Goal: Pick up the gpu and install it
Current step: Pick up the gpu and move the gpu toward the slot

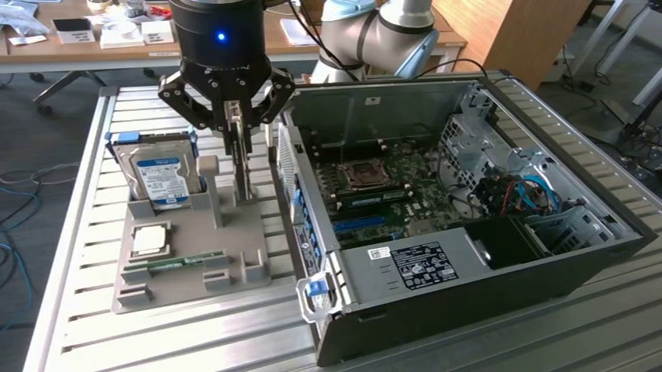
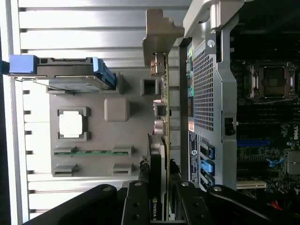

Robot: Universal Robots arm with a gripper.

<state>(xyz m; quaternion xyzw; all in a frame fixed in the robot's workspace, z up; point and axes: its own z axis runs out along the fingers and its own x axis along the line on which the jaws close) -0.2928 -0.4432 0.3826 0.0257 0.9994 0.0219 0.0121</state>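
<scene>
The gpu [image 1: 242, 159] hangs on its edge above the grey holder [image 1: 170, 283], right beside the open computer case [image 1: 579, 256]. In the wrist view the gpu [image 2: 162, 140] is seen edge-on, with its pale metal bracket [image 2: 161, 33] at the far end. My gripper [image 1: 240, 116] hangs straight above the card and reaches down over its upper edge. One finger sits on each side of the card, and my gripper [image 2: 160, 208] is shut on it. The card's lower edge is clear of the holder.
A silver blue-labelled hard drive [image 1: 160, 174] stands at the holder's far end. A square processor [image 1: 150, 240] and a slim green memory stick [image 1: 178, 262] lie in the holder. The case's motherboard [image 1: 383, 186] lies exposed, with blue slots [image 1: 362, 225]. Slatted metal table [image 1: 186, 341] underneath.
</scene>
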